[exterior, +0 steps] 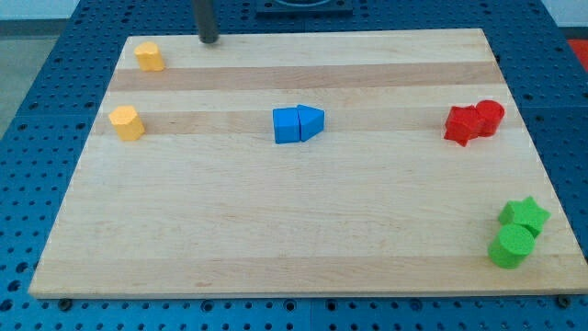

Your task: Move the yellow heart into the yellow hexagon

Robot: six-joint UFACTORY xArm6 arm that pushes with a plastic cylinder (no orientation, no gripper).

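Observation:
Two yellow blocks lie near the board's left edge. The upper one (150, 56), near the top left corner, looks like the yellow heart. The lower one (127, 122) looks like the yellow hexagon. They are apart, the heart above and slightly right of the hexagon. My tip (209, 40) stands at the board's top edge, to the right of the heart with a clear gap, touching no block.
A blue cube (287, 125) touches a blue pointed block (311, 120) at the middle. A red star (464, 124) and red cylinder (490, 117) sit together at the right. A green star (524, 215) and green cylinder (511, 246) sit at the bottom right. The wooden board (276, 230) lies on a blue perforated table.

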